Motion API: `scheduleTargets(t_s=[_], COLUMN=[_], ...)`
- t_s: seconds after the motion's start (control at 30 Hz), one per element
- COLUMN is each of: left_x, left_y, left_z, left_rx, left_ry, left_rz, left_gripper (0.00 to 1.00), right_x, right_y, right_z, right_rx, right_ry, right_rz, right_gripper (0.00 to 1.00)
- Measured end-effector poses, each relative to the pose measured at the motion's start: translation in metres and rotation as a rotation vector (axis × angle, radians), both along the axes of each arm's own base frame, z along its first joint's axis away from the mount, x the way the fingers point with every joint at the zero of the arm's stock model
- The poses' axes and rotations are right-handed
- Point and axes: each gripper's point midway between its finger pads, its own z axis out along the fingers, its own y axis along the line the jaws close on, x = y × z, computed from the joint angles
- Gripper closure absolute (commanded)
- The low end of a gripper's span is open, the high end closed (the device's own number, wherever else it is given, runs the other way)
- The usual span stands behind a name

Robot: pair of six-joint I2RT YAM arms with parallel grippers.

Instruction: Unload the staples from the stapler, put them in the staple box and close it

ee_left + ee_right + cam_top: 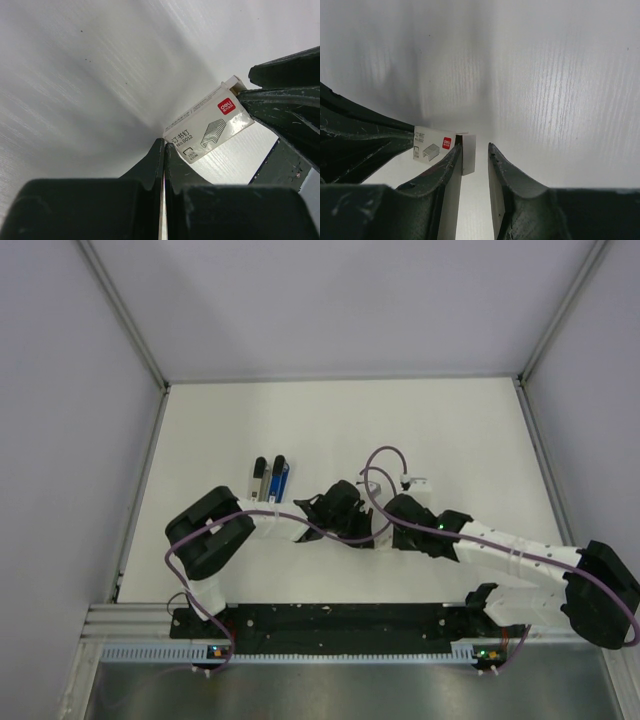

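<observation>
Two staplers lie on the white table, a black-grey one and a black-blue one side by side, left of both grippers. No staple strip shows in any view. My left gripper (164, 145) is shut, its tips just in front of a small white staple box (207, 127) with a red logo. My right gripper (475, 145) is open, its left finger against the box's (435, 146) open end flap. The two grippers face each other at the table's middle, left (350, 520) and right (385, 530), with the box between them.
The right gripper's dark fingers (290, 100) fill the right of the left wrist view. The left gripper's body (360, 140) fills the left of the right wrist view. Purple cables (385, 465) loop above the wrists. Grey walls enclose the table.
</observation>
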Motion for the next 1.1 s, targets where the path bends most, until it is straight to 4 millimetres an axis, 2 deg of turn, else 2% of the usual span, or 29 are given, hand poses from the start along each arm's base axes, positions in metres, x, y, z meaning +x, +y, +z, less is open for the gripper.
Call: scheduleTargets(t_s=[0.1, 0.27, 0.43, 0.63, 0.7, 0.97, 1.03, 1.1], left_x=[0.0, 0.0, 0.003, -0.002, -0.005, -0.011, -0.01, -0.008], left_y=[0.0, 0.009, 0.014, 0.005, 0.0, -0.01, -0.01, -0.008], left_z=[0.0, 0.004, 0.017, 0.03, 0.034, 0.037, 0.036, 0.034], left_rx=[0.002, 0.037, 0.044, -0.016, -0.042, -0.082, -0.077, -0.064], left_ry=[-0.004, -0.024, -0.057, -0.04, -0.029, 0.001, -0.002, -0.008], left_rz=[-0.001, 0.005, 0.014, -0.001, -0.011, -0.028, -0.023, -0.012], left_gripper=[1.0, 0.91, 0.86, 0.72, 0.71, 0.7, 0.79, 0.91], right_x=[-0.003, -0.011, -0.014, -0.015, -0.015, -0.013, -0.012, -0.01], right_y=[-0.002, -0.012, -0.015, -0.016, -0.016, -0.014, -0.016, -0.017], right_z=[-0.004, -0.017, -0.022, -0.025, -0.025, -0.013, -0.008, -0.004], right_rx=[-0.007, -0.036, -0.041, -0.04, -0.036, 0.002, 0.013, 0.018], right_ry=[0.007, 0.036, 0.046, 0.049, 0.046, 0.014, -0.002, -0.019], right_rz=[0.0, -0.007, -0.015, -0.021, -0.021, -0.028, -0.032, -0.038], right_gripper=[0.73, 0.73, 0.73, 0.72, 0.72, 0.7, 0.74, 0.86])
